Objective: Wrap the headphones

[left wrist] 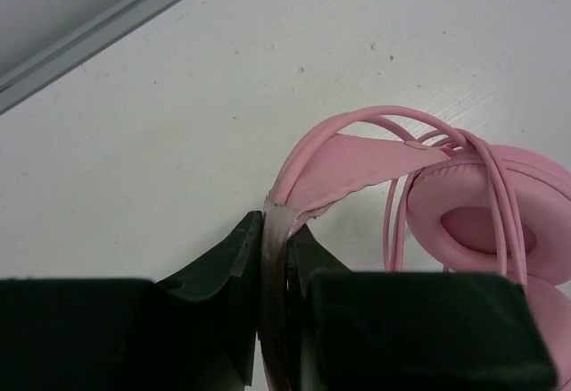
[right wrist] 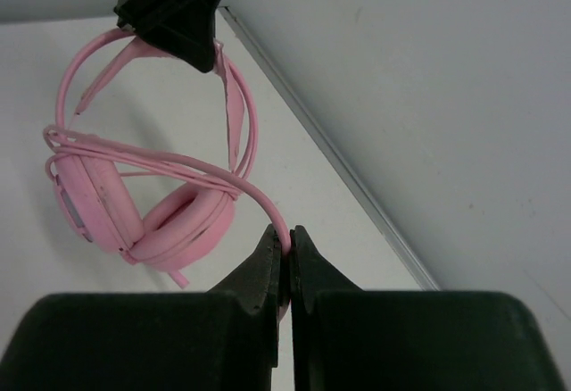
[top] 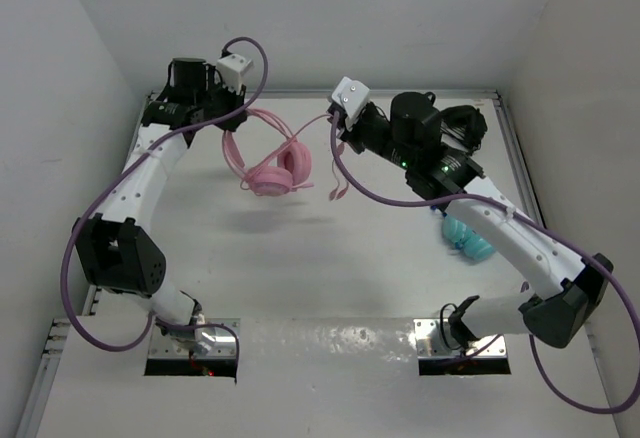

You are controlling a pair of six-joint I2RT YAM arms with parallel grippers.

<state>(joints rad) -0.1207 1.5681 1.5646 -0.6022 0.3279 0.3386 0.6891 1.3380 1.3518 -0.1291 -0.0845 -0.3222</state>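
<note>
Three white walls box in my white counter [top: 330,278], and a metal rail [top: 515,153] runs along its far and side edges. A teal item [top: 468,240] lies on the right of the counter, partly under my right forearm.

Both arms reach from the near edge toward the far end, elbows bowed outward and wrists turned in toward each other.

My left fingers [left wrist: 252,244] are closed tight on the thin headband [left wrist: 357,163] of the headphones [top: 280,170]. The earcups [right wrist: 178,226] hang below that grip, between the two wrists. Their shadow [top: 262,223] falls on the counter apart from them, so they appear to hang clear of it.

My right fingers [right wrist: 277,262] are pinched shut on the pink cable [right wrist: 178,172], near the headphones on their right side. From that pinch the cable runs across to the earcups, where several strands cross over them. From the overhead view, a loose pink end [top: 336,190] shows just to the right of the earcups.
</note>
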